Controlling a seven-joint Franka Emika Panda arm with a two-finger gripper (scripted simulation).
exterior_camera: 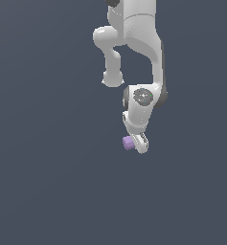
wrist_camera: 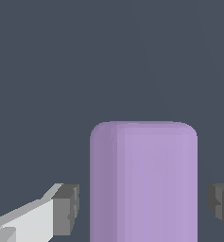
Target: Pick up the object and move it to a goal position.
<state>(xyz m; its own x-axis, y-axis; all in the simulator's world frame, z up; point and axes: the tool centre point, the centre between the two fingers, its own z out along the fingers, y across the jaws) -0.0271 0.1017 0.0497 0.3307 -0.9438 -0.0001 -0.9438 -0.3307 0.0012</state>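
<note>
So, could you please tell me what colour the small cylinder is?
The cylinder is a plain light purple, clearest in the wrist view.

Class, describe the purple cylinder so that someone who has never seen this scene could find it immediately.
Start at the white arm reaching down the middle of the exterior view and follow it to the pincer at its lower end. The cylinder sits between the pincer's grey pads, with gaps either side. It is the only purple thing against the plain dark ground.

The exterior view looks from afar at the arm [exterior_camera: 136, 57]; the wrist view sits close, sharing the lavender cylinder [wrist_camera: 143, 182].
</note>
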